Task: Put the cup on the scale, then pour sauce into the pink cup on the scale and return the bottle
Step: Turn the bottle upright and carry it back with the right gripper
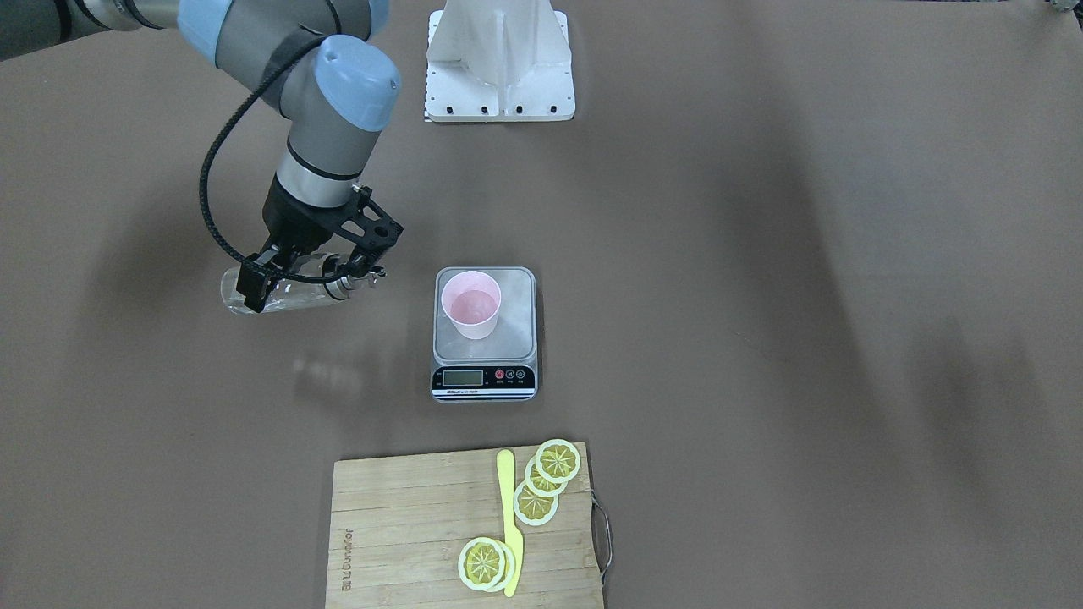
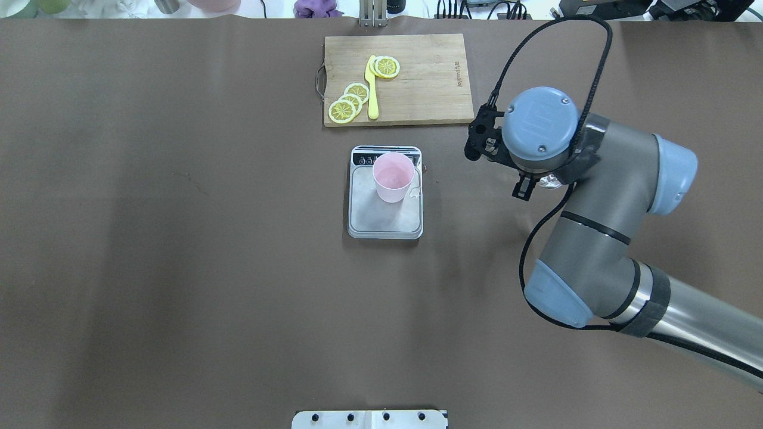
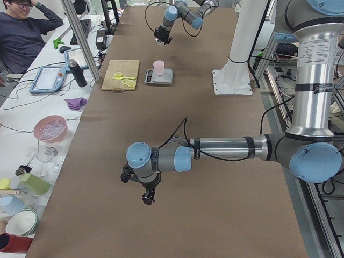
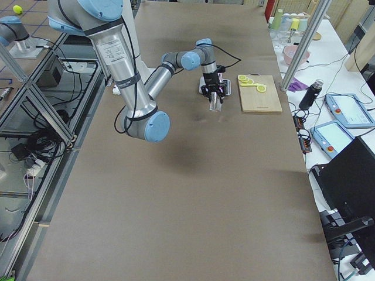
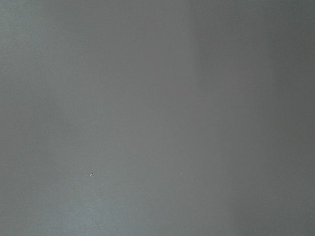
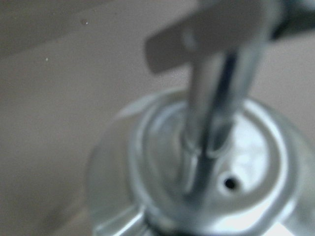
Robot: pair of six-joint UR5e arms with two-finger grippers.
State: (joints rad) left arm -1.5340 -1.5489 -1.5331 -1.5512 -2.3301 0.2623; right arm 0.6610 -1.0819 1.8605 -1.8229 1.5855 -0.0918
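Note:
The pink cup [image 1: 471, 304] [image 2: 393, 177] stands upright on the scale [image 1: 510, 340] [image 2: 384, 221], towards the display end of its steel platform. The bottle [image 1: 283, 293] [image 4: 214, 103] is tipped nearly level above the table beside the scale, with its silver cap [image 6: 211, 167] pointing towards the scale. My right gripper [image 1: 292, 283] is shut on it. The sauce is too clear to make out. My left gripper [image 3: 147, 196] hangs over bare table far from the scale, and I cannot tell if it is open.
A wooden cutting board [image 1: 406, 524] [image 2: 429, 77] with lemon slices and a yellow knife [image 1: 508, 516] lies beyond the scale. The white robot base [image 1: 499, 68] stands at the near edge. A person [image 3: 21, 32] sits by a cluttered side table.

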